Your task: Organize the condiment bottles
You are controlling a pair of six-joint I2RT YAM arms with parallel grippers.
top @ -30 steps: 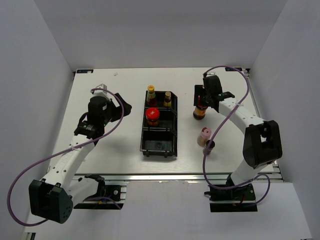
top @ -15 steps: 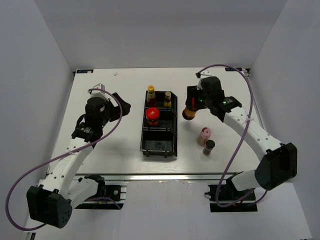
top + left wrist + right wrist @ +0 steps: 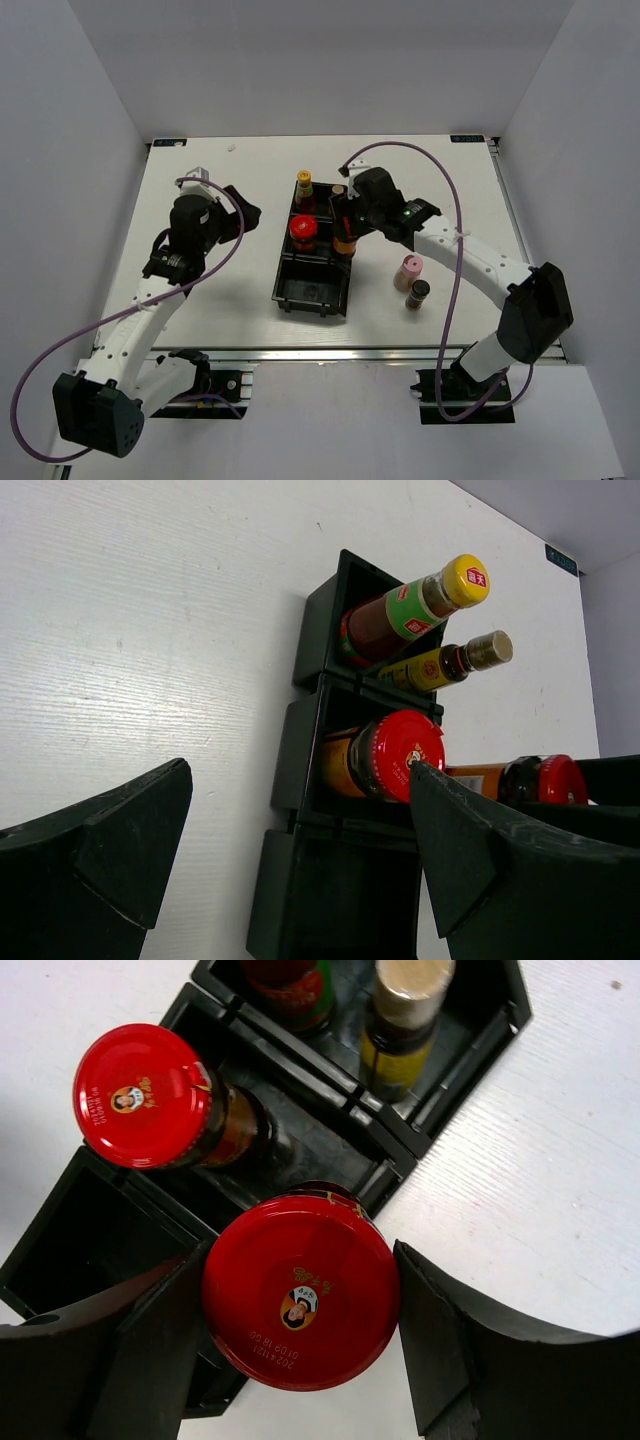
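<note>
The red-lidded jar sits pinched in the right gripper, at the bin's right rim by the middle compartment, seemingly not yet down; a second red jar stands in that compartment; two slim bottles fill the far one; pink-capped and black-capped bottles stand on the table right of the bin; the left gripper hangs spread wide, left of the bin.

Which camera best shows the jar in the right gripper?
Right wrist: the red-lidded jar sits large between the fingers, with its lid fully visible. The top view shows it small, at the right side of the bin. The left wrist view catches it sideways, partly behind a finger.
</note>
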